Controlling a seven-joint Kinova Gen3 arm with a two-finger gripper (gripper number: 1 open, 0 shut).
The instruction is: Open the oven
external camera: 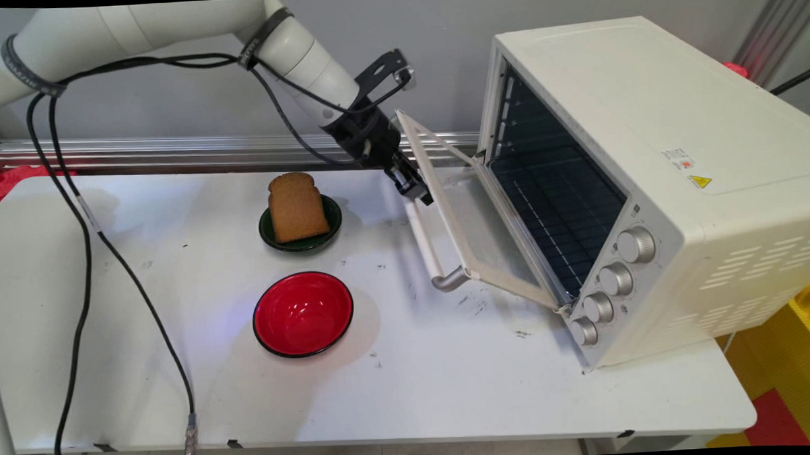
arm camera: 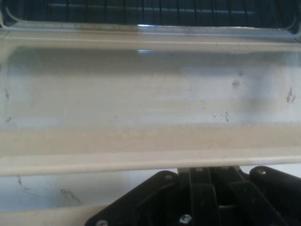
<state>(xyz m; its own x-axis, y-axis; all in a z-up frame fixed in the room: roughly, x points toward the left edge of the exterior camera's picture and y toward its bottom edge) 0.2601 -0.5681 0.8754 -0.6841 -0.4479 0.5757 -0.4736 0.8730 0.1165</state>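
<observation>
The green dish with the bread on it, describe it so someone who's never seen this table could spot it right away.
Start at the cream toaster oven on the table's right side, its door hanging partly open. Left of the door stand two round dishes. The farther one is the small dark green dish with a brown bread slice propped on it; the nearer red bowl is empty.

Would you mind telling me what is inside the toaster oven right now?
Through the open door of the toaster oven, only a wire rack and dark walls show; no food is visible. The far right interior is hidden by the oven's own front frame.
</observation>
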